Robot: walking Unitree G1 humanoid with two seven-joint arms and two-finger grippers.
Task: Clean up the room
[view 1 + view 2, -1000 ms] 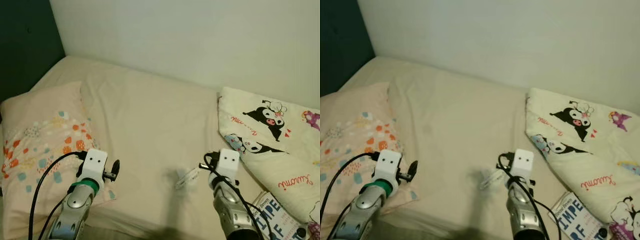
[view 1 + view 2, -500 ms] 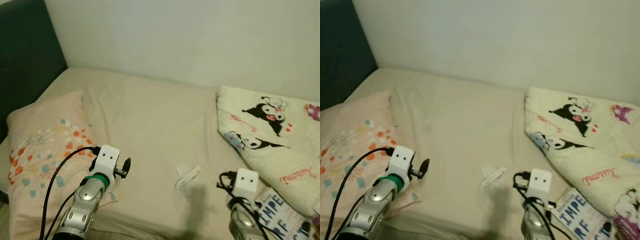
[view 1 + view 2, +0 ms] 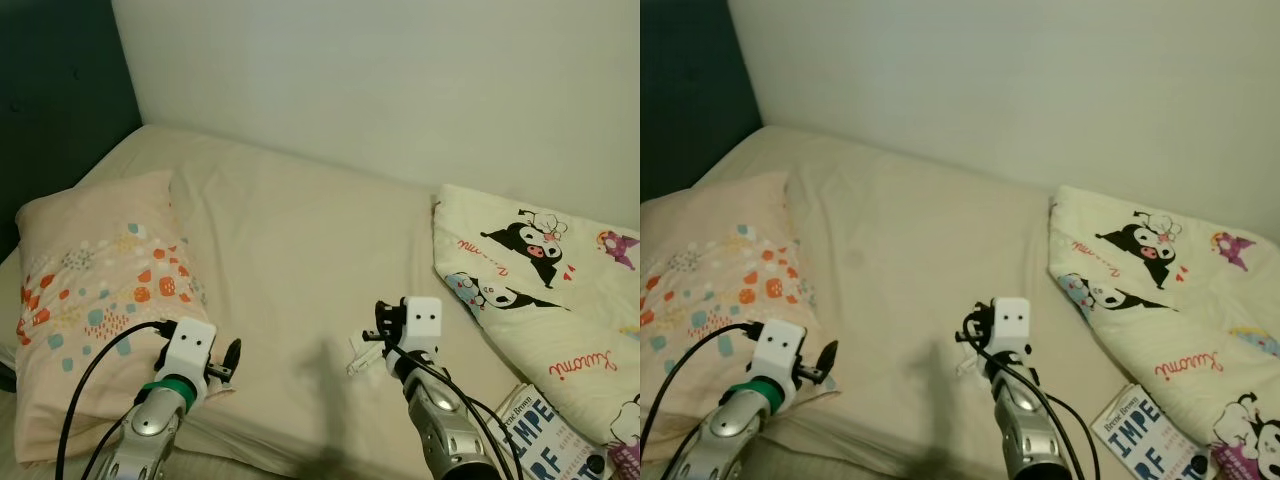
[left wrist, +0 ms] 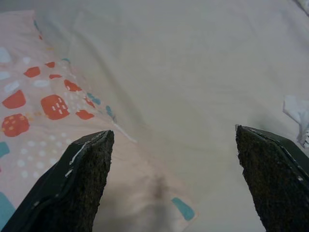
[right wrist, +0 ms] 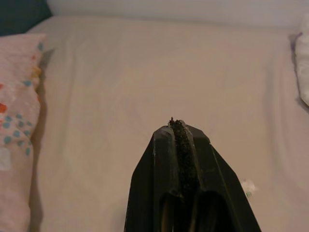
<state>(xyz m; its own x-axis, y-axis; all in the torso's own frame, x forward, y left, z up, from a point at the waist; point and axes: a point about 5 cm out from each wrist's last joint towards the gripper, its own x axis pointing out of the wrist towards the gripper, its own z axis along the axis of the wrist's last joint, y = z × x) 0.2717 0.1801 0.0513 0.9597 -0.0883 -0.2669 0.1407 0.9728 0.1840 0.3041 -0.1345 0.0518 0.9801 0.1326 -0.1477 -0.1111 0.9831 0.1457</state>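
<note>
A small crumpled white wrapper [image 3: 357, 358] lies on the beige bed sheet [image 3: 300, 250], near the front edge. My right gripper [image 5: 177, 126] is shut with nothing between its fingers. It hovers well above the sheet, with the wrapper [image 5: 248, 187] a little to one side of it. My right wrist [image 3: 420, 322] sits right beside the wrapper in the left eye view. My left gripper [image 4: 176, 140] is open wide above the corner of the pillow [image 4: 43, 101], and the wrapper [image 4: 298, 112] shows beyond one fingertip.
A pink pillow with coloured dots [image 3: 90, 280] lies at the left. A cream cartoon-print blanket [image 3: 540, 270] is bunched at the right, with a book [image 3: 535, 430] at its front. A dark headboard [image 3: 50, 100] stands at the far left, a pale wall [image 3: 400, 80] behind.
My right arm has swung left and forward to the wrapper after dipping low on the right. The left arm has dropped back a little. The camera has shifted.
</note>
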